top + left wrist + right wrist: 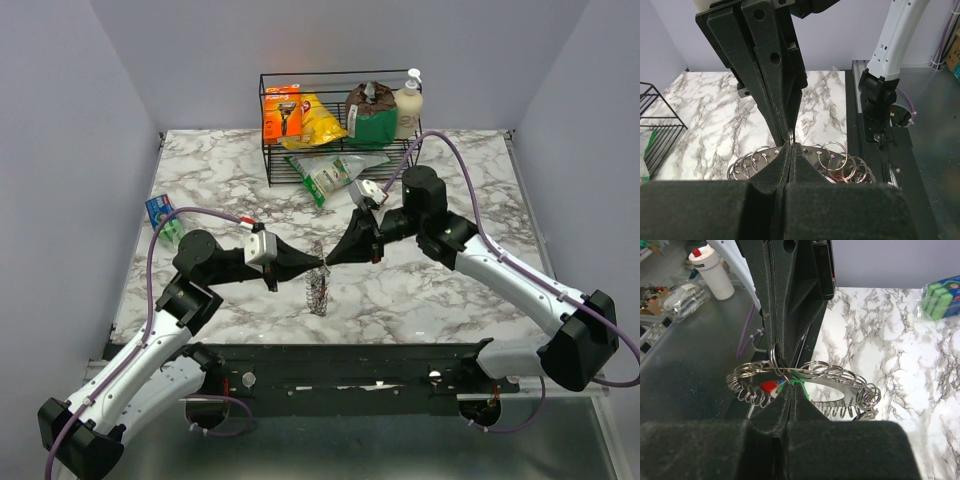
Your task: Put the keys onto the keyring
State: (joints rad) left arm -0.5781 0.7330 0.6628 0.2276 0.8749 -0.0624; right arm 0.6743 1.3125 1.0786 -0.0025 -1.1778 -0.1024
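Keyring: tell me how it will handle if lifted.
Probably floppy: the keyring carries many loose small rings that would dangle and swing. Likely slippery: it is thin shiny metal, pinched at the tip of the left gripper, so it may twist or slide. Hardly fragile.

The middle of the table (480, 190) is blocked by the left gripper (319, 265) and right gripper (333, 262), met tip to tip above the keyring (318, 290). The far edge is taken by a wire basket (290, 165); bare marble is seen at far right.

White-and-grey marble table (205, 185) between plain pale lilac walls (350, 40), black wire rack (285, 168) at its far edge
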